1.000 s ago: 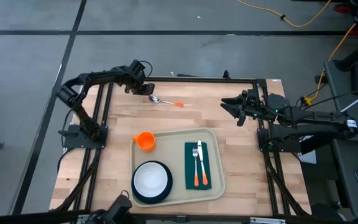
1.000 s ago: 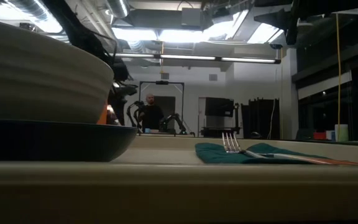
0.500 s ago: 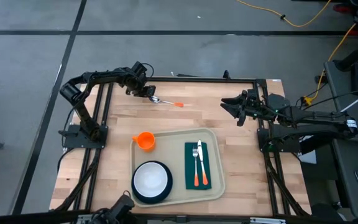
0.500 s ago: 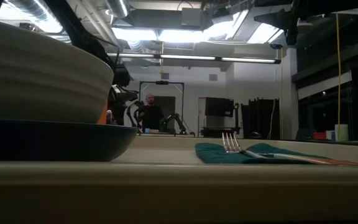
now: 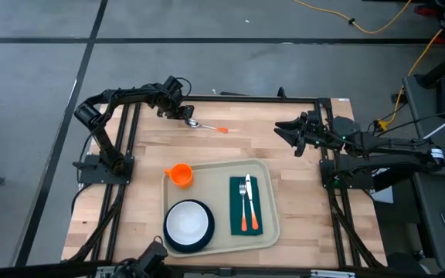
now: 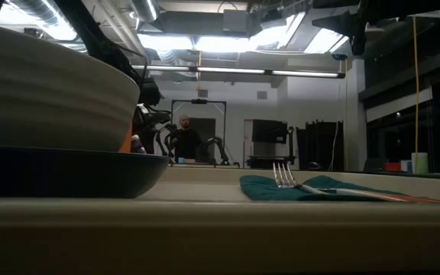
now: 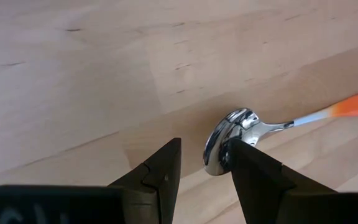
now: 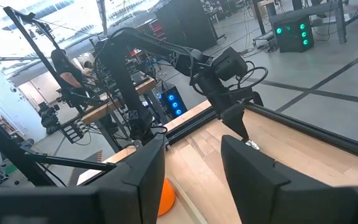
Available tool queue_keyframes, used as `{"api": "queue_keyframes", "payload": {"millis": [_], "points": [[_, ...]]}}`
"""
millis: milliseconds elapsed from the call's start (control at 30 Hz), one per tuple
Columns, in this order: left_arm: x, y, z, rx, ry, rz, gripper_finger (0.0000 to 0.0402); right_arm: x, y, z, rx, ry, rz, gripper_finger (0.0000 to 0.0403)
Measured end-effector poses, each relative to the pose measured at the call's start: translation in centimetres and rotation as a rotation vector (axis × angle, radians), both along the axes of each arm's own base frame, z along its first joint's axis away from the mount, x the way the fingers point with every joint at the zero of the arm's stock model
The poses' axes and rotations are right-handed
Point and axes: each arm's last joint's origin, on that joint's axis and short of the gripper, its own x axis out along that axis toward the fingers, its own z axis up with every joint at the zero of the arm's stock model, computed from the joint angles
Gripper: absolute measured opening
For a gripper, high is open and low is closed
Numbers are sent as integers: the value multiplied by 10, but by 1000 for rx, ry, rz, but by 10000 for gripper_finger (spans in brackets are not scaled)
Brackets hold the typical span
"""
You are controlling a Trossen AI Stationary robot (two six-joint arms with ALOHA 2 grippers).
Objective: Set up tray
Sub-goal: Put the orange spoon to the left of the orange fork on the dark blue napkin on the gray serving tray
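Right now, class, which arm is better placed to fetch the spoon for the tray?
Left: its gripper is at the spoon bowl, open. The right gripper waits across the table.

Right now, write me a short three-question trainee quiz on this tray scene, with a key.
1. True or false: the spoon lies on the tray.
2. Which sits on the napkin: A) fork and knife, B) cup, C) bowl?
3. Fill in: the left gripper has its jaws ____ beside the spoon's bowl.

Key: 1 false, it lies on the bare table. 2 A. 3 open.
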Motion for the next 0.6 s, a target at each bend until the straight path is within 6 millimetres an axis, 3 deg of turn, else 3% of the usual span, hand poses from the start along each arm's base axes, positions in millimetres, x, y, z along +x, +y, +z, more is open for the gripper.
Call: {"api": "queue_keyframes", "payload": {"millis": [167, 367, 600], "points": [[1, 0, -2, -5, 3, 0, 130, 0, 0, 0, 0, 0, 0, 163], [9, -3, -19, -51, 26, -21, 130, 0, 0, 0, 4, -1, 0, 163], [19, -4, -20, -22, -10, -22, 129, 0, 0, 0, 10, -3, 0, 163]]}}
